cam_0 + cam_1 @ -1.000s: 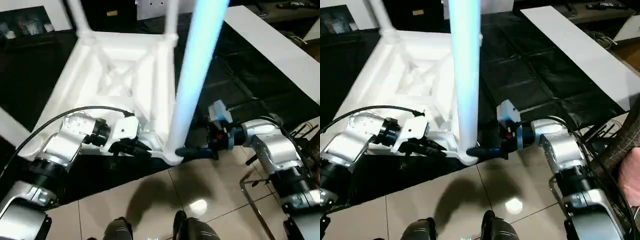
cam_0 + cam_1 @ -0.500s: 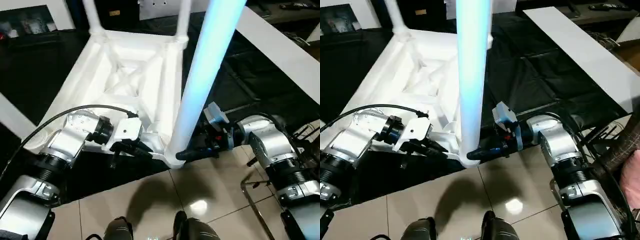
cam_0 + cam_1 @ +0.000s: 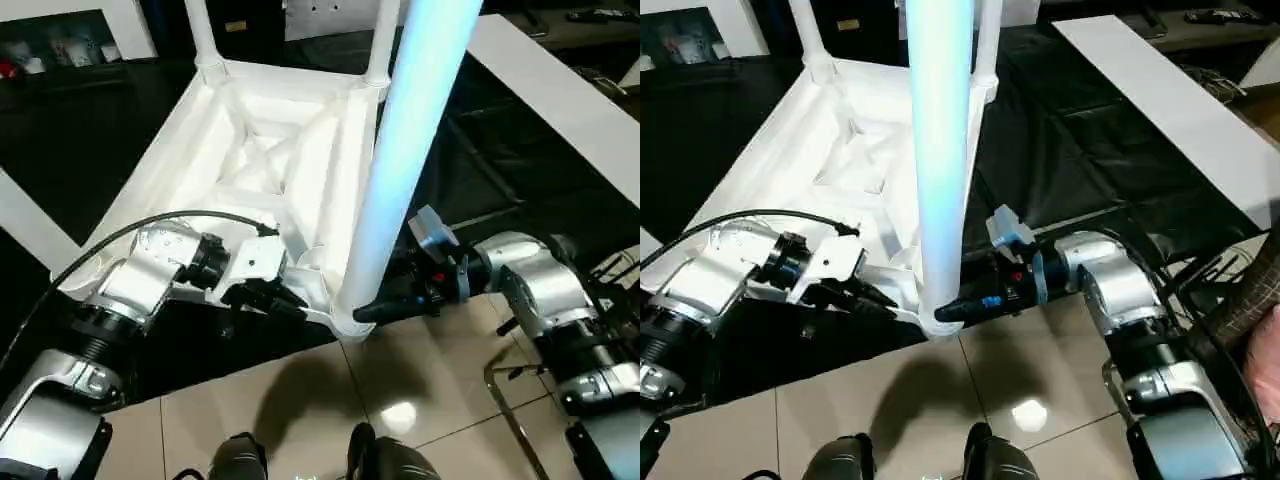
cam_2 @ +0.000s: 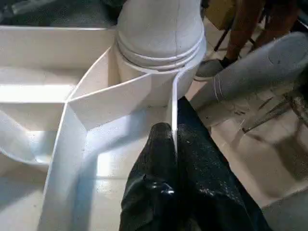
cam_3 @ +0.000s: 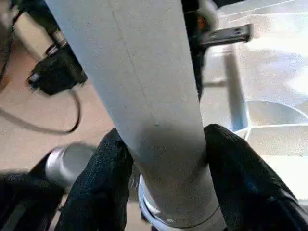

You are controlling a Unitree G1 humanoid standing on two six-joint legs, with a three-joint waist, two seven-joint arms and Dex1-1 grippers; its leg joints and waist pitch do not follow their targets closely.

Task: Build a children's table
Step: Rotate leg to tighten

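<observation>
The right gripper (image 5: 161, 159) has clamped onto the near leg (image 3: 400, 160) at its socket; the left gripper (image 4: 175, 144) pinches a tabletop rib (image 4: 174, 103), so tightening can proceed

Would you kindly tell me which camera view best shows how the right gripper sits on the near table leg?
The right wrist view: the right gripper has one black finger pressed on each side of the long round white plastic leg, just above its socket. Both eye views show that gripper side-on at the leg's base. The left wrist view shows the leg's threaded base, not this grip.
</observation>
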